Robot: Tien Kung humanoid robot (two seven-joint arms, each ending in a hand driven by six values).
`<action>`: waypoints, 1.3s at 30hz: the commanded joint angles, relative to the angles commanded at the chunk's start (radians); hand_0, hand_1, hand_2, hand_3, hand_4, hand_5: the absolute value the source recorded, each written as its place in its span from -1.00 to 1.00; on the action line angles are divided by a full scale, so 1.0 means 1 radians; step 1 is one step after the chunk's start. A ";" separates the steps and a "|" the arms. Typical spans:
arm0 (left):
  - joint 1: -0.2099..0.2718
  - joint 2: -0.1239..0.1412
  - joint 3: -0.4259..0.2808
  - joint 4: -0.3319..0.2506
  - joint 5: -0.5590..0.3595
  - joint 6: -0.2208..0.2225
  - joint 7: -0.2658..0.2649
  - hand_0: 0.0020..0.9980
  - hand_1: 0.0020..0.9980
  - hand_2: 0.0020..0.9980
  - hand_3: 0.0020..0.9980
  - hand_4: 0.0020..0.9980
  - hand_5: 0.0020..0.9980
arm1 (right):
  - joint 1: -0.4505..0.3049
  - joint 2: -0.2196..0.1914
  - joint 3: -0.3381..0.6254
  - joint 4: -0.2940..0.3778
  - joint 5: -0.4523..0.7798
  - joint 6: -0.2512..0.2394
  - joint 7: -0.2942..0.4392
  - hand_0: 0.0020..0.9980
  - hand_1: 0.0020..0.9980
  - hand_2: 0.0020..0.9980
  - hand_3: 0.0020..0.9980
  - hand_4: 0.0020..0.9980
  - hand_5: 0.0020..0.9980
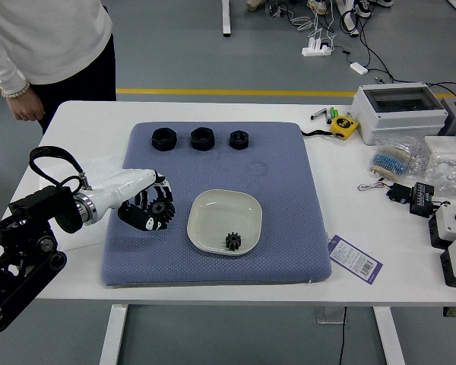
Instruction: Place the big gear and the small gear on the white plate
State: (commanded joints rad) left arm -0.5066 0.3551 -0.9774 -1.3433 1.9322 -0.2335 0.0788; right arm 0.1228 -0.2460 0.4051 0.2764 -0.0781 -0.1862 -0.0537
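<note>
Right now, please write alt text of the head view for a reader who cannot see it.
The robot's left hand holds the big gear left of the white plate, where the small gear lies. Three black pieces rest farther back on the mat; a person stands beyond the table.

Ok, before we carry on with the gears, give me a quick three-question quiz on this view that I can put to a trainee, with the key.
1. True or false: the small gear lies on the white plate.
2. Multiple choice: how many black parts stand in the row along the far side of the mat? a) two b) three c) four
3. Fill in the missing words: the robot's left hand holds the ___ to the left of the plate.

Key: 1. true; 2. b; 3. big gear
</note>
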 joint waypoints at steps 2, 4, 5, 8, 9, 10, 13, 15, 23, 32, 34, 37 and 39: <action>-0.024 -0.022 0.011 0.011 -0.010 0.008 -0.003 -0.41 -0.40 -0.20 0.01 0.64 -1.00 | 0.002 0.000 0.002 0.000 -0.003 0.000 -0.001 0.31 0.30 0.49 0.25 0.76 0.43; -0.055 -0.049 0.029 0.038 -0.034 0.020 -0.010 -0.41 -0.40 -0.20 0.01 0.64 -1.00 | 0.004 0.000 0.002 0.000 -0.006 0.000 -0.002 0.31 0.30 0.49 0.25 0.76 0.43; -0.080 -0.073 0.040 0.066 -0.050 0.024 -0.011 -0.41 -0.40 -0.20 0.01 0.64 -1.00 | 0.005 0.000 0.004 0.001 -0.009 -0.001 -0.003 0.31 0.30 0.49 0.25 0.76 0.43; -0.118 -0.117 0.058 0.118 -0.070 0.040 -0.016 -0.42 -0.40 -0.20 0.02 0.65 -1.00 | 0.008 0.000 0.005 0.001 -0.010 -0.003 -0.003 0.31 0.30 0.49 0.25 0.76 0.44; -0.126 -0.128 0.063 0.132 -0.074 0.046 -0.018 -0.42 -0.40 -0.20 0.02 0.65 -1.00 | 0.008 0.000 0.005 0.001 -0.010 -0.003 -0.003 0.31 0.30 0.49 0.25 0.76 0.44; -0.129 -0.132 0.065 0.137 -0.076 0.048 -0.019 -0.42 -0.40 -0.20 0.02 0.65 -1.00 | 0.009 0.000 0.005 0.001 -0.010 -0.003 -0.003 0.31 0.30 0.49 0.25 0.76 0.44; -0.172 -0.171 0.117 0.201 -0.107 0.091 -0.044 -0.42 -0.40 -0.20 0.02 0.65 -1.00 | 0.012 0.001 0.009 0.002 -0.018 -0.005 -0.005 0.31 0.30 0.49 0.25 0.76 0.44; -0.200 -0.185 0.158 0.249 -0.131 0.108 -0.059 -0.44 -0.40 -0.19 0.03 0.68 -1.00 | 0.014 0.001 0.011 0.002 -0.022 -0.006 -0.007 0.31 0.31 0.50 0.25 0.76 0.44; -0.276 -0.234 0.261 0.400 -0.162 0.159 -0.099 -0.45 -0.39 -0.17 0.07 0.72 -1.00 | 0.020 0.001 0.020 0.005 -0.037 -0.011 -0.012 0.31 0.31 0.50 0.25 0.76 0.43; -0.311 -0.250 0.317 0.434 -0.174 0.197 -0.127 -0.47 -0.35 -0.11 0.11 0.69 -1.00 | 0.024 0.001 0.022 0.007 -0.044 -0.012 -0.015 0.31 0.31 0.50 0.25 0.76 0.43; -0.313 -0.244 0.330 0.431 -0.167 0.193 -0.126 -0.47 -0.35 -0.11 0.11 0.69 -1.00 | 0.024 0.000 0.021 0.006 -0.041 -0.012 -0.014 0.31 0.31 0.50 0.25 0.76 0.43; -0.312 -0.241 0.339 0.436 -0.162 0.188 -0.125 -0.47 -0.35 -0.11 0.11 0.69 -1.00 | 0.025 0.000 0.020 0.006 -0.038 -0.013 -0.013 0.31 0.31 0.50 0.25 0.76 0.43; -0.310 -0.238 0.345 0.439 -0.153 0.178 -0.123 -0.42 -0.20 0.00 0.13 0.94 -0.71 | 0.025 0.000 0.019 0.006 -0.037 -0.013 -0.012 0.31 0.31 0.49 0.25 0.76 0.43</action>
State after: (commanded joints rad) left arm -0.8164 0.1169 -0.6323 -0.9039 1.7793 -0.0557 -0.0442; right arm 0.1482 -0.2462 0.4242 0.2824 -0.1146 -0.1990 -0.0660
